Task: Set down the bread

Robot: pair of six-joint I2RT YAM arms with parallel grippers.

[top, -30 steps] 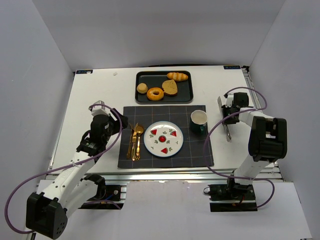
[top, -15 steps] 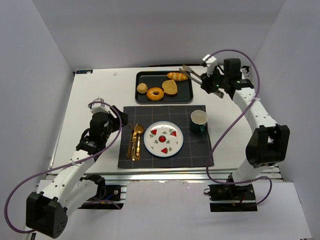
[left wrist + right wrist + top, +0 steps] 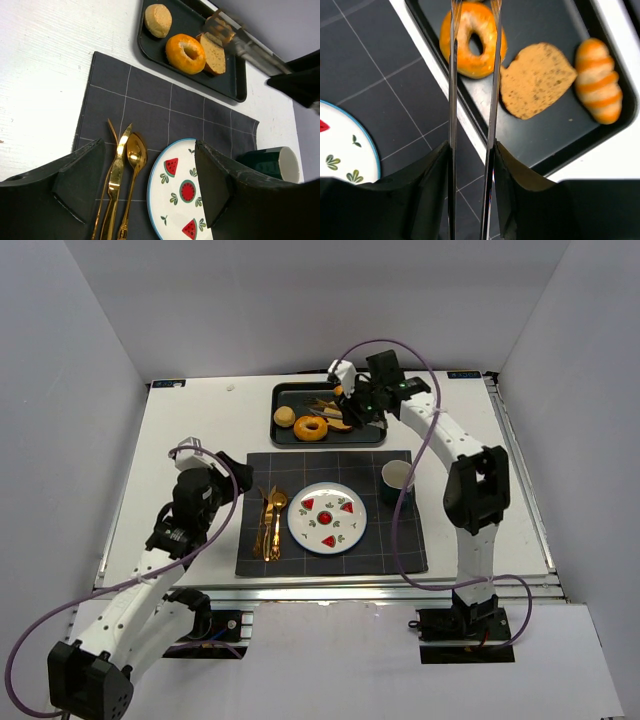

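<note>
Item under task: the golden-orange ring-shaped bread [image 3: 472, 40] lies flat in the black rectangular tray [image 3: 560, 30] at the far side of the white counter [image 3: 190, 430], near the tray's front edge. It has not been lifted.

Just beside it on the tray are a tan speckled bread slice [image 3: 532, 80] and, beyond that, an oblong striped golden roll [image 3: 597, 82]. A small round pale bun [image 3: 158, 20] sits on its other side.

Right fingers [image 3: 432, 175]: closed around the shafts of a pair of long metal tongs [image 3: 452, 125]. The two blades stand slightly apart and run out over the ring, one across each side of the hole. The tips run off the top of the wrist view, so contact with the bread cannot be confirmed.

Left fingers [image 3: 80, 185]: spread wide, holding nothing, hanging over the dark grid-lined placemat [image 3: 400, 540] near the gold cutlery [image 3: 270, 525].

The white round plate with watermelon print [image 3: 156, 200] on the placemat is unoccupied and is the likely destination. A dark green mug [image 3: 398, 483] stands to its right.

Assessment: the approach to the pickup is in hand. The next move calls for setting the blades around the ring and squeezing, clear of the adjacent slice, then lifting and carrying it to the plate.
</note>
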